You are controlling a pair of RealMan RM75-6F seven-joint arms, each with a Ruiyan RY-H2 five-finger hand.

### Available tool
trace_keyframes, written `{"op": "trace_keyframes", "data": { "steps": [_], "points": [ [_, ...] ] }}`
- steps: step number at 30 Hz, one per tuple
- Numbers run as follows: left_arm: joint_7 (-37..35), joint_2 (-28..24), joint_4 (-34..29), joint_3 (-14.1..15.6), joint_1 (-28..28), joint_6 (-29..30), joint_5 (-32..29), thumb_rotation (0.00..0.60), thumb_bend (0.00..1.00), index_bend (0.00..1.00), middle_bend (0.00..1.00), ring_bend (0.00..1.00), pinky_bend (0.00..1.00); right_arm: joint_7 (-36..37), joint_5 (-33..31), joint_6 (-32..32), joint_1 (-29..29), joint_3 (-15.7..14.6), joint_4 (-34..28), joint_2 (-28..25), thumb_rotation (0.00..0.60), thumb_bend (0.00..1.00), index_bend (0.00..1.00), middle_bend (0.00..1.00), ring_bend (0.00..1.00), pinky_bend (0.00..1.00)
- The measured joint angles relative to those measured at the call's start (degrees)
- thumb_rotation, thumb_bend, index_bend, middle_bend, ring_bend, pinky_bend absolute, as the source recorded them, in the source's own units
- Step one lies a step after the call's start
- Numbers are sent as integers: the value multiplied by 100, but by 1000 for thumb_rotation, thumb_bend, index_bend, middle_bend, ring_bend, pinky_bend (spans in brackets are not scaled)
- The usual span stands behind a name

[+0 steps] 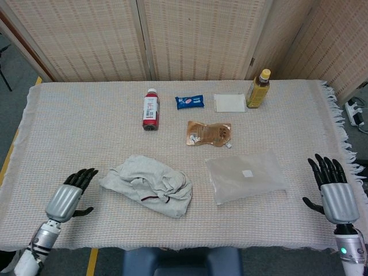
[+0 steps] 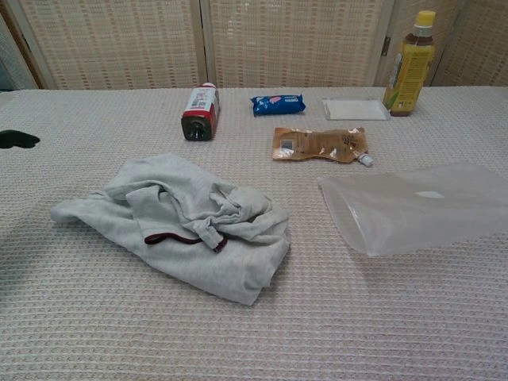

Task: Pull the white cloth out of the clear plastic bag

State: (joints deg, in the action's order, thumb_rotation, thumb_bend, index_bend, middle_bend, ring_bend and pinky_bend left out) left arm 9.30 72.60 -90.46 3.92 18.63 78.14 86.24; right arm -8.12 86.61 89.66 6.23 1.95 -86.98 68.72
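Cloth [image 1: 148, 185] lies in a crumpled heap on the near left part of the table [image 1: 80, 121], wholly outside the bag [image 1: 245, 176], with bare weave between the two. The bag rests flat and empty to the cloth's right, its mouth turned toward the heap. By the look of it the pull is done; I'd say nothing is left but for the arms to settle. The left hand [image 1: 68, 197] sits just beside the cloth's left edge, not touching it, fingers spread and holding nothing. The right hand [image 1: 330, 188] is off past the bag's right side, near the table's fringe, fingers likewise apart and empty. Farther back stand a red bottle [image 1: 150, 109] on its side, a blue packet [image 1: 190, 102], a brown pouch [image 1: 209, 133], a clear flat box [image 1: 229, 102] and a yellow bottle [image 1: 258, 88], all well apart from the cloth
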Motion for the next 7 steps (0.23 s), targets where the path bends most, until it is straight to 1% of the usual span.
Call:
{"op": "trace_keyframes", "data": {
  "steps": [1,3,5,7],
  "points": [
    [160,-190,-161,45,-178,100,-74,600,134,46,125,112,217,-157,-11,51,-70,-22,-235,-176,600,25,0,0,0,0],
    [230,-319,-237,98,-460,340,-114,600,134,58,125,112,214,-447,-61,166,-293,-95,-696,-593,600,25,0,0,0,0],
    [98,-332,-140,126,-761,726,-117,600,140,72,135,112,213,-494,-141,180,-434,-132,-814,-746,600,25,0,0,0,0],
    [-104,-335,36,147,-969,1134,-71,600,147,84,148,112,212,-464,-242,123,-466,-141,-800,-781,600,25,0,0,0,0]
  ]
}}
